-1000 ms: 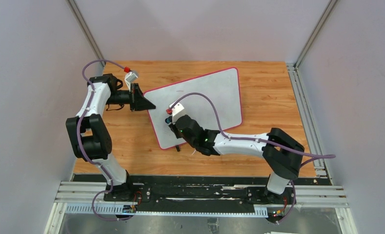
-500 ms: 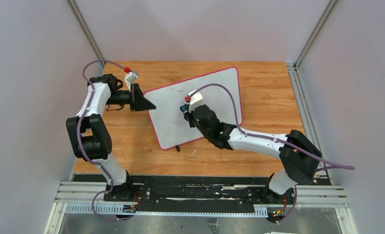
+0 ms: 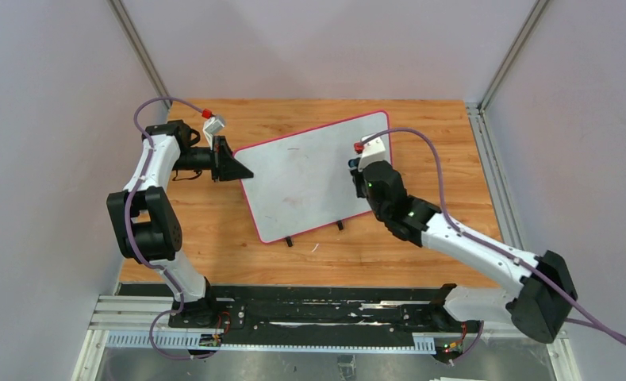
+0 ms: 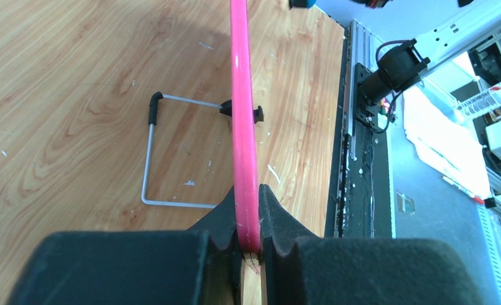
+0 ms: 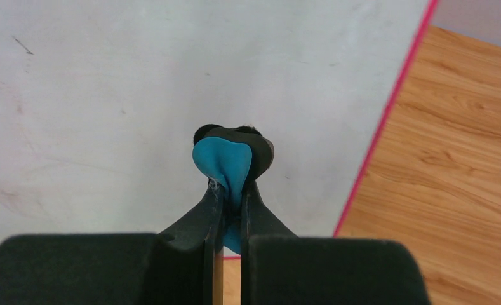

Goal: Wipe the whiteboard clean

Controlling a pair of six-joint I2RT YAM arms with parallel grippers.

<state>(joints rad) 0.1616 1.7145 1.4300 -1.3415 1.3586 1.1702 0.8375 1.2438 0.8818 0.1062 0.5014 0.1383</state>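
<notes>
Here we've the eraser (image 5: 225, 162) on the whiteboard (image 3: 309, 178), right of frame centre.
L jaws clamp its pink rim; R jaws clamp eraser.

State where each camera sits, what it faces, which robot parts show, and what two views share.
Top external: high behind the robot, overlooking table, whiteboard, left arm, right arm.
Left wrist: behind the left gripper, looking along the board's pink edge clamped between its fingers.
Right wrist: behind the right gripper, facing the board's surface; fingers pinch a blue eraser.
Shared by both wrists: the pink edge.
</notes>
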